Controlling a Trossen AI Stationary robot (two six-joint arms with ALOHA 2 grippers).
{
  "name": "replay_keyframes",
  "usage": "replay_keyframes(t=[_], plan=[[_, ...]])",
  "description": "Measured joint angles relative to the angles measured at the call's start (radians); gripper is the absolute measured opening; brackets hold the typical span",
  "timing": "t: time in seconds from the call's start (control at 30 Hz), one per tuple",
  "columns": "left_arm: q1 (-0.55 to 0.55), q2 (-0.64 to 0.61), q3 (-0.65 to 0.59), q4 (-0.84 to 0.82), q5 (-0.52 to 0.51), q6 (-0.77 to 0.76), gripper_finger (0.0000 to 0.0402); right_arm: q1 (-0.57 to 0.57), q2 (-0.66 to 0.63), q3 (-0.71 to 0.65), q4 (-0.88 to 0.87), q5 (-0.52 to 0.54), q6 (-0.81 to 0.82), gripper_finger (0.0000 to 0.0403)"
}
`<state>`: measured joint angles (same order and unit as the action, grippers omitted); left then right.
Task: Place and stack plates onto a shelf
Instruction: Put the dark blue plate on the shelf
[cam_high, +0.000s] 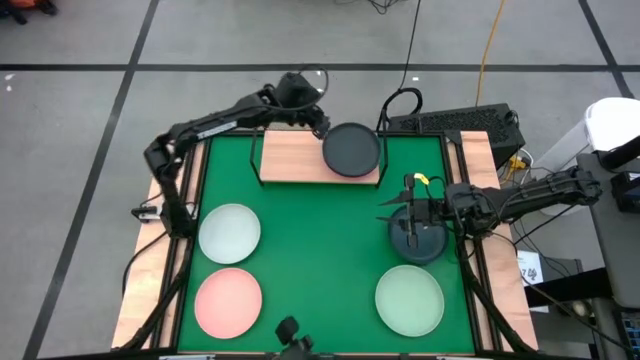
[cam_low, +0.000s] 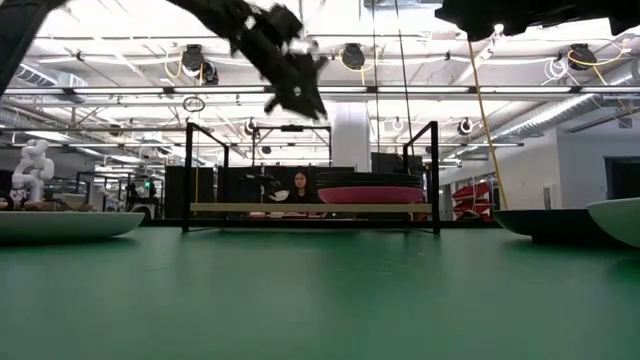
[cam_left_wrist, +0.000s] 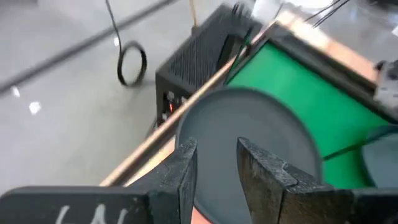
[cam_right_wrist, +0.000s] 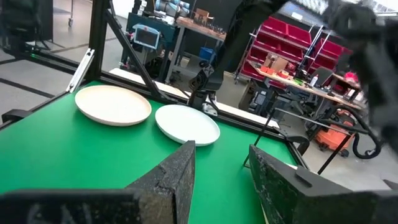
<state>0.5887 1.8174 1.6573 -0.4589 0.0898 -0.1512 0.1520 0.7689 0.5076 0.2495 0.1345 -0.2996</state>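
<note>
The shelf (cam_high: 295, 160) stands at the mat's far edge. Its right end carries a dark grey plate (cam_high: 352, 150); the low view shows that plate lying on a hot pink plate (cam_low: 370, 194). My left gripper (cam_high: 322, 125) hangs open above and just behind this stack (cam_left_wrist: 249, 134), clear of it (cam_low: 298, 100). My right gripper (cam_high: 388, 209) is open, held high over the mat's right side, its fingers pointing left (cam_right_wrist: 221, 165). A dark plate (cam_high: 420, 245) lies flat on the mat beside and below it.
Three more plates lie flat on the green mat (cam_high: 320, 250): a whitish one (cam_high: 229, 232) at the left, a pale pink one (cam_high: 228, 302) near left and a mint green one (cam_high: 409, 300) near right. The shelf's left half is bare. A black box (cam_high: 470, 125) sits beyond the far right corner.
</note>
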Motion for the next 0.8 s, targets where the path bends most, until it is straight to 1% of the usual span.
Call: replay_keyframes(t=[0.1,0.2,0.27,0.37,0.43,0.53,0.6,0.7,0.8], plan=[[-0.026,-0.107,0.001,-0.022,-0.018,0.068,0.0116,0.000,0.000,0.000,-0.028,0.007,0.003,0.0132],[-0.080,-0.211,0.001,-0.067,-0.080,0.112,0.0116,0.001,0.000,0.000,-0.063,0.050,0.032,0.0132],[-0.130,-0.276,0.001,-0.108,-0.154,0.134,0.0116,0.000,0.000,0.000,-0.083,0.079,0.050,0.0132],[-0.224,-0.362,0.000,-0.156,-0.281,0.147,0.0116,0.000,0.000,0.001,-0.110,0.078,0.068,0.0132],[-0.292,-0.420,-0.033,-0.156,-0.359,0.149,0.0116,0.000,0.000,0.001,-0.125,0.078,0.075,0.0132],[-0.392,-0.506,-0.133,-0.105,-0.466,0.139,0.0116,0.007,0.000,0.001,-0.134,0.079,0.072,0.0132],[-0.450,-0.573,-0.237,-0.030,-0.513,0.113,0.0115,0.008,0.000,0.001,-0.135,0.078,0.075,0.0132],[-0.531,-0.662,-0.413,0.137,-0.522,0.072,0.0115,0.008,0.000,0.001,-0.135,0.079,0.083,0.0132],[-0.611,-0.723,-0.586,0.306,-0.522,0.053,0.0115,0.008,0.001,0.004,-0.138,0.081,0.083,0.0132]])
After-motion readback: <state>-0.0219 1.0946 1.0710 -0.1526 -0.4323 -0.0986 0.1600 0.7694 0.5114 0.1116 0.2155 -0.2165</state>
